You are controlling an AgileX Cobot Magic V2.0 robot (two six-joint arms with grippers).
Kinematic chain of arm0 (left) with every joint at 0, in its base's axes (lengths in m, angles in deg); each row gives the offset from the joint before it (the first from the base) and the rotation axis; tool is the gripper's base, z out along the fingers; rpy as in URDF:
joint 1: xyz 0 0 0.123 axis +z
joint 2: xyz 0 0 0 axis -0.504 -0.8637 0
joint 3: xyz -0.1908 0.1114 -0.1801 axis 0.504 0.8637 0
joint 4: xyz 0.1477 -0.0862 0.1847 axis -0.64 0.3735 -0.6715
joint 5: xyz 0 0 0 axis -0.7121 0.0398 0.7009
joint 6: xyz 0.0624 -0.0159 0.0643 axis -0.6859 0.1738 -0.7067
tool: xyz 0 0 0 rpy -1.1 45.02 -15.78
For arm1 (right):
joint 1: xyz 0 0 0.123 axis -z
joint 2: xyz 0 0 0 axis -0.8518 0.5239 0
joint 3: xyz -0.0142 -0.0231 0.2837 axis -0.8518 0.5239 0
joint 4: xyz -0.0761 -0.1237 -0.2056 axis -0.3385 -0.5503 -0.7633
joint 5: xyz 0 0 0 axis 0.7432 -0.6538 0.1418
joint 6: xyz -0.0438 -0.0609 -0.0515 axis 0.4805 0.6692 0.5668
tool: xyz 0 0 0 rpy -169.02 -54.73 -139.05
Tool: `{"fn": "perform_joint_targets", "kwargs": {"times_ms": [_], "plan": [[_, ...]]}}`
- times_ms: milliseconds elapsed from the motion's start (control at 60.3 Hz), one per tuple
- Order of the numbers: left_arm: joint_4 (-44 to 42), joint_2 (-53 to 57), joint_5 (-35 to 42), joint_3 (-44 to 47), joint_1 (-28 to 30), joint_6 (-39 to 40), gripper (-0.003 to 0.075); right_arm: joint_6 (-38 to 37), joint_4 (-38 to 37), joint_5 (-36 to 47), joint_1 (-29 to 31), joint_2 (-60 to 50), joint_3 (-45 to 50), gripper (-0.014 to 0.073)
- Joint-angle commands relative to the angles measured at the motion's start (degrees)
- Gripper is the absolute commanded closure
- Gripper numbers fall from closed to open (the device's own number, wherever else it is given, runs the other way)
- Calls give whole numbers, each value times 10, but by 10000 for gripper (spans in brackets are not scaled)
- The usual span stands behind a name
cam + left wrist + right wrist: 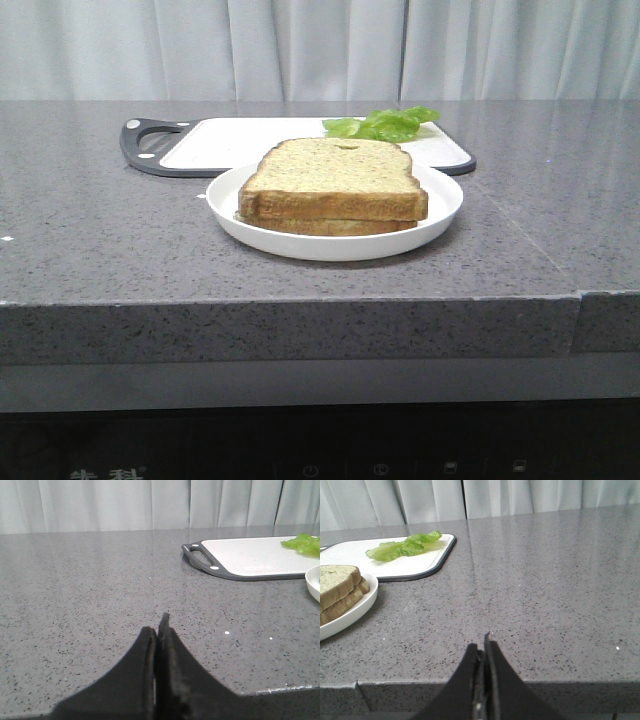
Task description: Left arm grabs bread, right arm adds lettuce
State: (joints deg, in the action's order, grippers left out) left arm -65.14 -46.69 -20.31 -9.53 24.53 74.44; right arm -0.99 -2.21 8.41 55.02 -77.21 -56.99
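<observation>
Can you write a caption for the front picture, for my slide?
Two stacked bread slices on a white plate, lettuce waiting on the cutting board behind.

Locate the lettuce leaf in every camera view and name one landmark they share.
Front view: lettuce on the cutting board's far right end, behind the plate.
Left wrist view: only an edge shows at the frame's right border.
Right wrist view: whole leaf on the board.
Shared landmark: the cutting board.

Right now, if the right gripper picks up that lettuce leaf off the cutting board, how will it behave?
The lettuce looks thin and ruffled, so it will probably flop and droop from the pinch point. It seems very light and lies flat on the cutting board, so the fingers may struggle to get under it. A hard squeeze could likely bruise or tear it.
</observation>
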Motion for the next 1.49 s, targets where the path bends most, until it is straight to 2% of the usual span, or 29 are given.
{"fn": "perform_joint_targets", "kwargs": {"times_ms": [0,1476], "plan": [[5,10,50,3,1,4,741,1,-7,43,3,-13,-1,655],[5,10,63,2,1,4,741,1,-7,46,3,-13,-3,655]]}}
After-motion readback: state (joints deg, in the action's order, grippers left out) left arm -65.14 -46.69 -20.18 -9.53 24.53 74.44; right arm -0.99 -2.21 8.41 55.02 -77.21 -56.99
